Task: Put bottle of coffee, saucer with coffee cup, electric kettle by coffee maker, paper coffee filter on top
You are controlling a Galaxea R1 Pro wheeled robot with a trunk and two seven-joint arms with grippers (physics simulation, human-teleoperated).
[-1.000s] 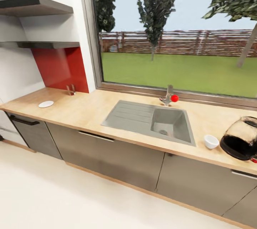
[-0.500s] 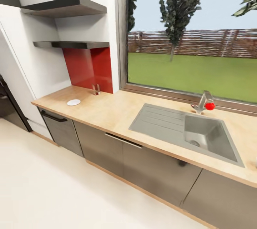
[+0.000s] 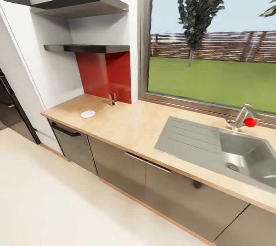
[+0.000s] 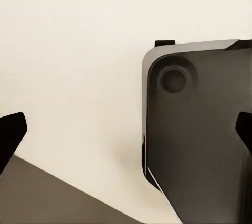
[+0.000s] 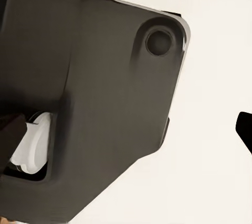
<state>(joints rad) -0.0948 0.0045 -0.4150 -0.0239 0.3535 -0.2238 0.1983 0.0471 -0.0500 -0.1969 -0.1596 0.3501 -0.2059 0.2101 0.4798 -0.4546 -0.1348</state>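
Observation:
The kitchen countertop [image 3: 145, 127] runs from the left wall to the right edge of the head view, pale wood over dark grey cabinet fronts. The saucer [image 3: 87, 114], small, white and flat, lies near the countertop's left end. Two dark kitchen shelves [image 3: 88, 48] hang above that end, seen from below, so their tops are hidden. The coffee maker, bottle of coffee, paper coffee filter, coffee cup and electric kettle are out of view. My left gripper [image 4: 126, 135] is open over pale floor and the robot's dark base. My right gripper [image 5: 126, 135] is open too, with nothing between its fingers.
A grey sink [image 3: 214, 150] with a drainboard is set into the counter at the right, with a faucet [image 3: 241, 117] and red knob [image 3: 250, 122] behind it. A small metal object [image 3: 112, 99] stands against the red backsplash. A black appliance [image 3: 9, 111] is at the far left. Pale floor lies in front.
The whole picture has shifted as the camera turned left. The kettle and cup passed out of the picture at the right; shelves, saucer and black appliance came further in.

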